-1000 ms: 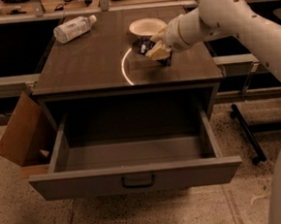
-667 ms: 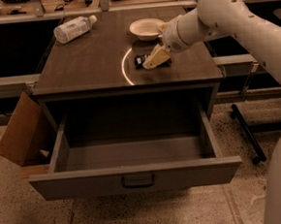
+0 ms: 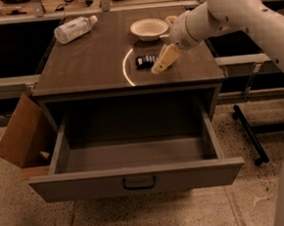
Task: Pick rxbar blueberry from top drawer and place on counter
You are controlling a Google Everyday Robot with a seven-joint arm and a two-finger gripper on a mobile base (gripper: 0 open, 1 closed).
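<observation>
The rxbar blueberry [image 3: 146,60], a dark wrapper with white lettering, lies flat on the counter [image 3: 88,60], just right of the curved light reflection. My gripper [image 3: 159,67] is at the bar's right end, with its cream fingers [image 3: 166,57] pointing down and left, open and holding nothing. The arm reaches in from the upper right. The top drawer [image 3: 137,180] stands pulled fully out below, and its inside shows nothing in it.
A white bowl [image 3: 149,28] sits on the counter just behind the bar. A clear plastic bottle [image 3: 75,29] lies at the back left corner. A brown cardboard box [image 3: 20,132] leans beside the cabinet's left. A black wheeled leg [image 3: 249,131] stands on the floor at the right.
The gripper covered the bar a second ago. It has since opened wider and shifted slightly, so the bar now shows lying on the counter.
</observation>
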